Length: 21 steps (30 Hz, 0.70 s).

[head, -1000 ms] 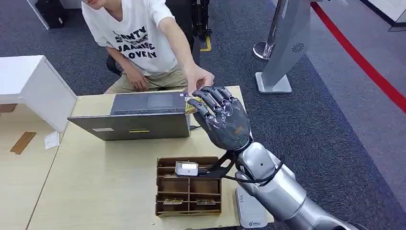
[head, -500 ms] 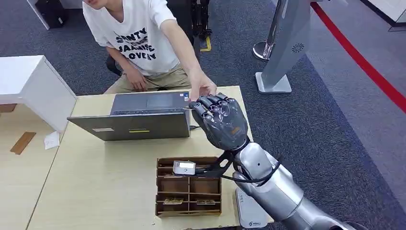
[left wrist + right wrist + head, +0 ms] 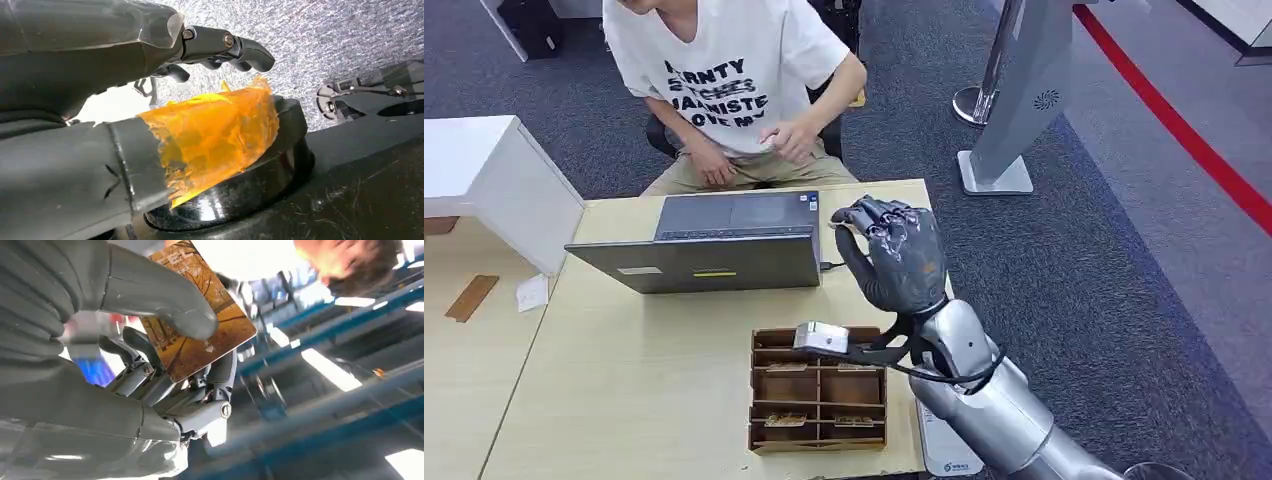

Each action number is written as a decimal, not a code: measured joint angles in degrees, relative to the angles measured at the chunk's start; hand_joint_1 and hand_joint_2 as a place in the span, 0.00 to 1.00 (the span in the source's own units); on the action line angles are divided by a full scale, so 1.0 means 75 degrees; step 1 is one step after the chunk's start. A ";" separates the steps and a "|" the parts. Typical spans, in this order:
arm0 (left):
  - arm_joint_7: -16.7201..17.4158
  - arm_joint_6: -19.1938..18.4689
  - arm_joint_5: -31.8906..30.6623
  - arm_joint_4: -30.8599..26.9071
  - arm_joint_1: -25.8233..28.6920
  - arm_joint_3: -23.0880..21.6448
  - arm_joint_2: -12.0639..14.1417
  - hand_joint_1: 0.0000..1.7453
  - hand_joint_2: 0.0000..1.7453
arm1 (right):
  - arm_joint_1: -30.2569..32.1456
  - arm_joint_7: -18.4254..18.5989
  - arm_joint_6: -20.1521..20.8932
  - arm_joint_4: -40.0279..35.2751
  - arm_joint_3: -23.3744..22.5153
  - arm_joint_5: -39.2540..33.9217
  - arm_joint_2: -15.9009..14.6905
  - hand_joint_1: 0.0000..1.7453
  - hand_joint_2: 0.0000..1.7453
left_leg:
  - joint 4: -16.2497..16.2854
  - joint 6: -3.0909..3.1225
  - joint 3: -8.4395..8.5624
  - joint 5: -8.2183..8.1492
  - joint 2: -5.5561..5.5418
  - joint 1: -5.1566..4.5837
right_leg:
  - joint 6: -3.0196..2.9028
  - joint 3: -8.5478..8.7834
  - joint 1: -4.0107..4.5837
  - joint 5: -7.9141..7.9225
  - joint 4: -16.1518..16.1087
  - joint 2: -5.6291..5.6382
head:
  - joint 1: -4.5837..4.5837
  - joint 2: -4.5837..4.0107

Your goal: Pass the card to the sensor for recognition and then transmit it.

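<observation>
In the right wrist view an orange-brown card (image 3: pixel 200 335) with a tree picture is pinched between the thumb and fingers of my right hand (image 3: pixel 125 365). From the head view that right hand (image 3: pixel 892 255) is raised over the table's far right part, fingers curled in, just right of the laptop (image 3: pixel 714 240). A small grey-white camera on my right wrist is held above a brown wooden organiser (image 3: pixel 819 395), below and left of the hand. My left hand (image 3: pixel 75 50) hangs down over carpet, fingers apart, holding nothing; orange tape wraps its thumb.
A person (image 3: pixel 724 80) sits behind the light wooden table (image 3: pixel 624 380), both hands drawn back to the lap. A white cabinet (image 3: pixel 494 180) stands at the left. A grey stand (image 3: pixel 1014 100) is on the carpet at the right. A white device (image 3: pixel 944 440) lies by the organiser.
The person's hand, which reached to my right hand, has pulled back to the lap. My right fingers have curled shut around the card and the hand has tilted slightly.
</observation>
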 joint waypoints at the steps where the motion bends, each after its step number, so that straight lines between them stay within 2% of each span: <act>1: -0.0012 0.0023 0.0041 0.0000 0.0006 0.0006 0.0000 0.00 0.00 | 0.0106 -0.0124 0.0143 -0.0134 -0.0084 -0.0613 0.0038 1.00 1.00 | 0.0000 0.0000 -0.0001 0.0000 -0.0001 0.0000 | 0.0000 0.0000 0.0000 0.0000 0.0000 0.0000 | 0.0003 0.0000; 6: -0.0099 0.0120 0.0227 0.0000 0.0068 0.0038 0.0003 0.00 0.00 | 0.0621 -0.0641 0.0754 -0.0800 -0.0636 -0.3096 0.0213 1.00 1.00 | 0.0000 0.0000 -0.0003 -0.0001 -0.0001 0.0000 | 0.0000 -0.0003 0.0000 -0.0001 0.0000 -0.0001 | 0.0003 0.0000; 10: -0.0152 0.0160 0.0347 0.0000 0.0137 0.0125 0.0003 0.00 0.00 | 0.1012 -0.0967 0.1108 -0.1242 -0.1081 -0.4438 0.0248 1.00 1.00 | 0.0000 0.0001 -0.0004 -0.0001 -0.0001 -0.0001 | 0.0001 -0.0003 -0.0001 -0.0001 -0.0001 -0.0001 | 0.0003 0.0000; 15: -0.0216 0.0213 0.0513 0.0000 0.0171 0.0259 0.0009 0.00 0.00 | 0.1554 -0.1197 0.1461 -0.1670 -0.1571 -0.5326 0.0245 1.00 1.00 | 0.0000 0.0001 -0.0003 -0.0001 -0.0001 -0.0001 | 0.0001 -0.0003 -0.0001 -0.0001 -0.0003 -0.0002 | 0.0003 0.0000; 21: -0.0225 0.0219 0.0621 0.0000 0.0181 0.0402 0.0012 0.00 0.00 | 0.2035 -0.1235 0.1720 -0.1933 -0.1935 -0.5576 0.0152 1.00 1.00 | 0.0000 0.0001 -0.0001 -0.0001 0.0001 -0.0001 | 0.0001 -0.0004 0.0000 -0.0001 -0.0003 0.0000 | 0.0003 0.0000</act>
